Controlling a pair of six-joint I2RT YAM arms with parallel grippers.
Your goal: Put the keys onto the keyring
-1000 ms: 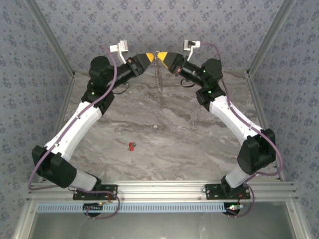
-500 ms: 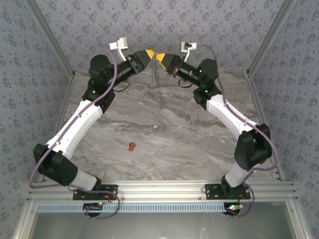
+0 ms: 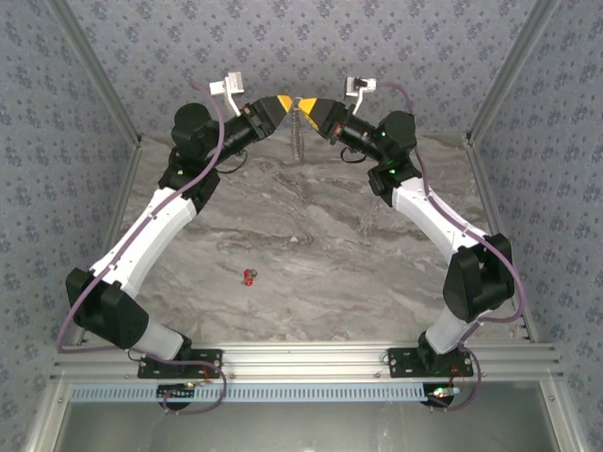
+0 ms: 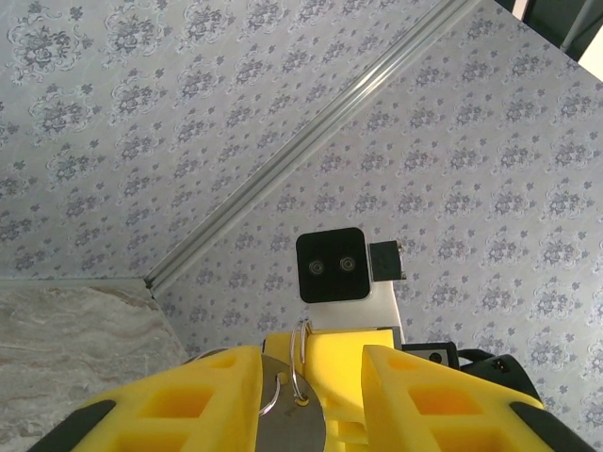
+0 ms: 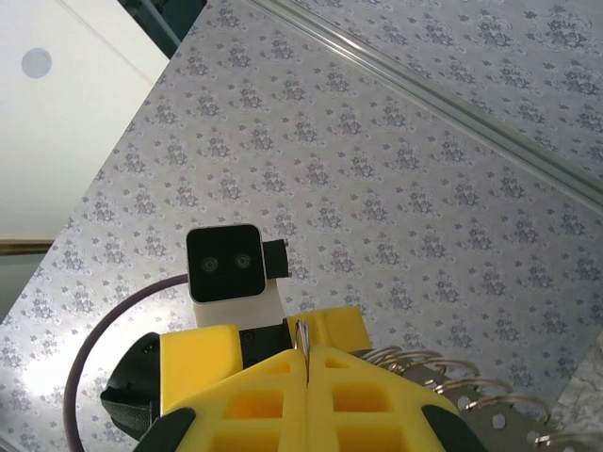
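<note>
Keyring (image 3: 300, 132) hangs high at the back of the table (image 3: 377, 264), where the two grippers meet tip to tip. The right gripper (image 3: 309, 105) has its jaws pressed together on a thin metal edge at the top of the keyring; in the right wrist view a sliver of wire stands up out of the closed seam and more loops fan out to the side. The left gripper (image 3: 285, 102) comes in from the other side with its jaws apart. A wire loop and a flat silvery plate (image 4: 287, 419) sit in the gap, but I cannot tell from that view whether the jaws are pressing on the plate or only standing round it. Below the grippers the keyring dangles free, and its long axis drops straight down from the pinch point.

The keys (image 3: 249, 277) lie alone on the table, a tiny red speck well apart from both grippers. They are far below the grippers, toward the arm bases and a little left of the centre line. That puts them on the left arm's side, nearer to its reach than to the right's.

My judgement is that the next move turns on that gap. The right gripper can carry the hanging keyring alone, and the left would have to let go, drop down and back to the keys, then bring them up to the loop.
</note>
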